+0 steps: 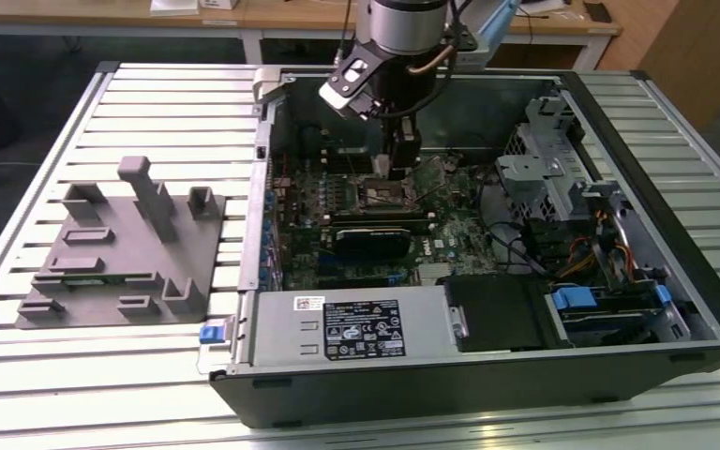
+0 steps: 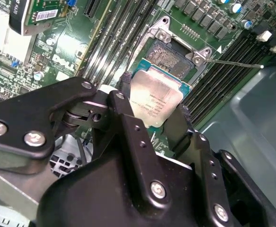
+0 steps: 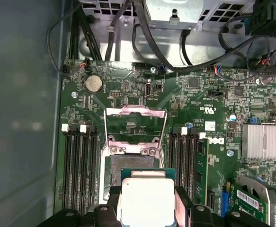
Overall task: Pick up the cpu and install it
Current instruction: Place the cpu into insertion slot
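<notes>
The fingers (image 2: 184, 127) are clamping the cpu (image 2: 154, 97) by two opposite edges, silver top facing the wrist. The gripper (image 2: 153, 106) is hanging over the open socket (image 2: 168, 56), the cpu covering part of it; contact cannot be determined. The arm (image 1: 404, 37) is pointing straight down into the open case (image 1: 660, 309), which is lying on the slatted counter (image 1: 35, 394) beside a grey fixture (image 1: 123, 244).

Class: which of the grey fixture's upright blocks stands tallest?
The narrow block at the far edge of the grey fixture, between two shorter blocks; its top rises clearly above all the others.
</notes>
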